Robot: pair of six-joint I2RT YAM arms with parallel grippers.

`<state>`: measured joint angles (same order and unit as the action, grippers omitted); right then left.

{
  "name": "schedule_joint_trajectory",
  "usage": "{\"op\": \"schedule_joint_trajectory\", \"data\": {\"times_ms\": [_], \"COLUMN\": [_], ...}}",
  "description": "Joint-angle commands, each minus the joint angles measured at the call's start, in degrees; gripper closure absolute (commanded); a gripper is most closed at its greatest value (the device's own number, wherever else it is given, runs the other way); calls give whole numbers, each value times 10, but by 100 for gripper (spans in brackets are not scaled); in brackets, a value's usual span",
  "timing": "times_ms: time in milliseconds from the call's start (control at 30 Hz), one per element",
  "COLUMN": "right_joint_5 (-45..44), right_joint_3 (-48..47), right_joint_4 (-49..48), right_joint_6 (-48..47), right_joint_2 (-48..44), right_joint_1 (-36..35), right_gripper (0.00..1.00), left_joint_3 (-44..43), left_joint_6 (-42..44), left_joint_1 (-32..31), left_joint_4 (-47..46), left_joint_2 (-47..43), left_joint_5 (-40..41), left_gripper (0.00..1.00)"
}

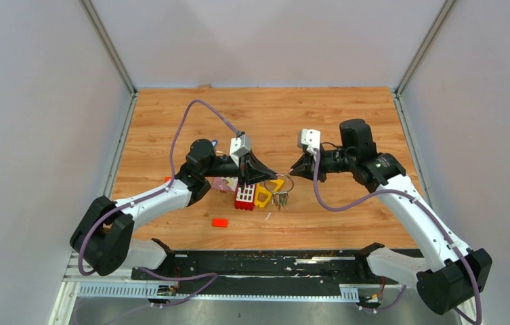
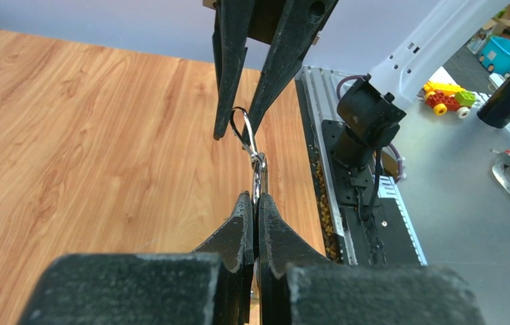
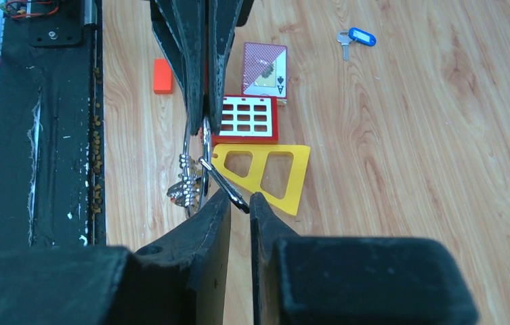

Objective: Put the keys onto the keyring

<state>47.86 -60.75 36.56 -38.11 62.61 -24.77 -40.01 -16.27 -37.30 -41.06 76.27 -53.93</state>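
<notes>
Keyring (image 2: 257,172) aloft between both grippers, table (image 1: 320,115) edges well off all round.
Left gripper (image 2: 255,203) clamps it; right gripper (image 3: 238,200) has narrow fingers (image 3: 211,223) straddling it, grip unclear.

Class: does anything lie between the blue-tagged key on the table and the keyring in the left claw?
Yes. The playing card and the red gridded block lie on the table between the blue-tagged key and the keyring, close beside the left claw.
</notes>
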Motion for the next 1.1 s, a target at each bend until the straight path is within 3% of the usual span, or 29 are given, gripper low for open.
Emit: {"op": "schedule_joint_trajectory", "data": {"times_ms": [0,333,733,900,1067], "right_joint_5": [28,22,-137,-174,-189], "right_joint_3": [-28,-73,-100,-126,-140], "right_joint_4": [-55,48,172,217,233], "right_joint_6": [26,-97,-249,-261,-241], "right_joint_2": [15,19,2,17,30], "right_joint_1": [-19,-32,-101,-126,-133], "right_gripper": [90,100,100,100,100], "left_joint_3": [-5,-15,-103,-163,-190], "left_joint_6": [11,32,228,338,389], "left_joint_1": [-11,-11,-11,-11,-11], "left_joint_4": [-39,-14,220,338,354], "left_joint_2": [0,13,39,86,121], "left_joint_5": [-12,-38,-60,-74,-86], "left_gripper": [100,100,99,89,76]}}
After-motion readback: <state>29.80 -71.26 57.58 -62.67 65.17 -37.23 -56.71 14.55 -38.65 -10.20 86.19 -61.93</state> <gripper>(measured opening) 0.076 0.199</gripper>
